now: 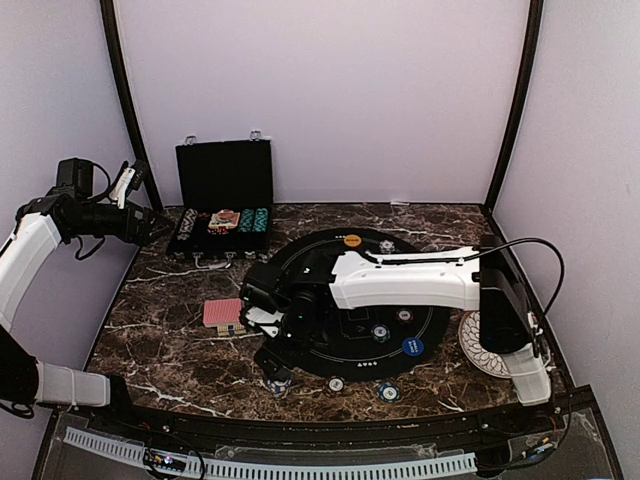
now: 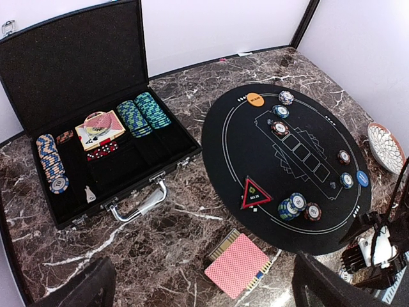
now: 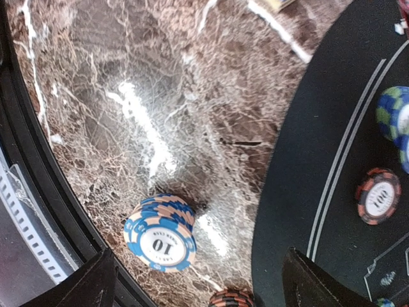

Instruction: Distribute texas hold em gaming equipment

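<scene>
L fingers [image 2: 80, 289]: spread wide, nothing betw them. My L arm is up high at the bench's [image 2: 185, 217] left side, looking down over case + mat.
R fingers [image 3: 319, 284]: released, wide apart, gripping nothing. My R arm reaches across the mat to its near-left edge.
10 stack [image 3: 161, 231]: blue/orange chips, top one marked 10. Stands on bare bench betw my R fingers, just off the mat rim, nearer the finger on the view's left. Looks clear of both.
Chips nr it: red/black chip [image 3: 378, 196] flat on the mat just inside the white line. Blue-green chips [image 3: 395, 115] at the view's right edge. Striped chip [image 3: 231, 297] on the bench, cut off at the bottom.
Mat [image 2: 255, 153]: round, black, mid-bench. Orange disc [image 2: 255, 100] at far rim, blue disc [image 2: 362, 178] on near-right part. Red triangle token [image 2: 254, 194] on left part, w/ chip cluster [image 2: 293, 206] just beside it.
Deck [image 2: 238, 265]: red-backed cards, flat on the bench left of the mat, not touching it.
Case [image 2: 83, 57]: open at far left, lid up. Holds blue-green chip rows [image 2: 144, 114], an orange/blue row [image 2: 50, 160] and some cards.
Plate [image 2: 385, 147]: white, patterned, right of the mat.
</scene>
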